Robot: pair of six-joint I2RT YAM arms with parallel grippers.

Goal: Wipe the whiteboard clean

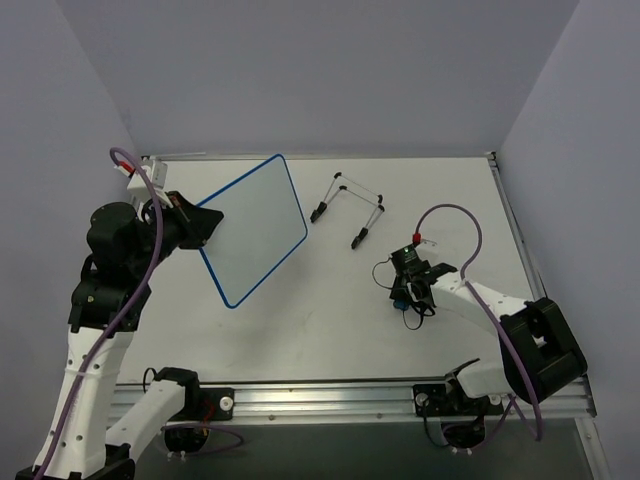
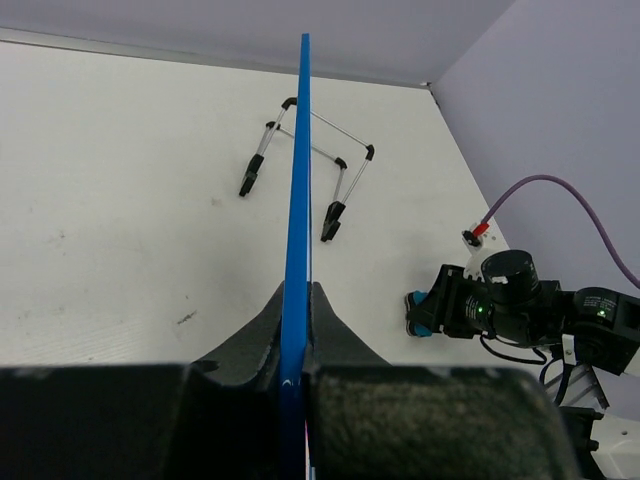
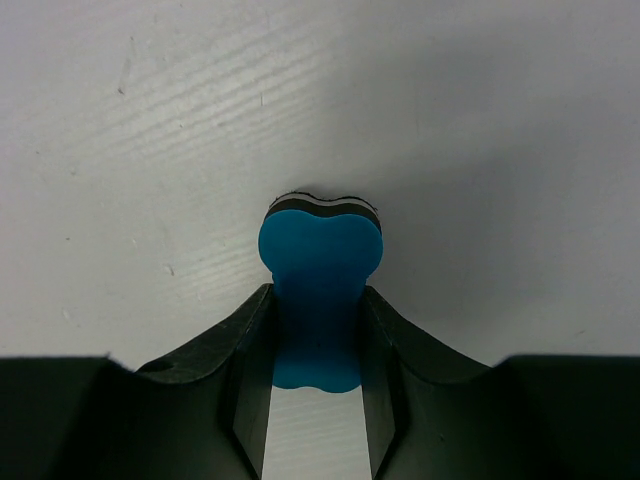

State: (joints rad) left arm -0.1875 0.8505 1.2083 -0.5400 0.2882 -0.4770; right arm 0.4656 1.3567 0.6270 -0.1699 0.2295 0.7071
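Left gripper (image 1: 208,226): jaws clamped on the left edge of the whiteboard (image 1: 255,230). The board is held tilted above the left side of the table (image 1: 330,330), face blank. Centre: wire stand (image 2: 332,218) on the table. Right gripper (image 3: 318,297): jaws closed on a blue eraser (image 3: 320,250), low over the table.

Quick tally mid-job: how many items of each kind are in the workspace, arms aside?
Whiteboard: 1
Blue eraser: 1
Wire stand: 1
Total: 3

A wire stand (image 1: 348,208) lies between whiteboard (image 1: 255,228) and right jaws.
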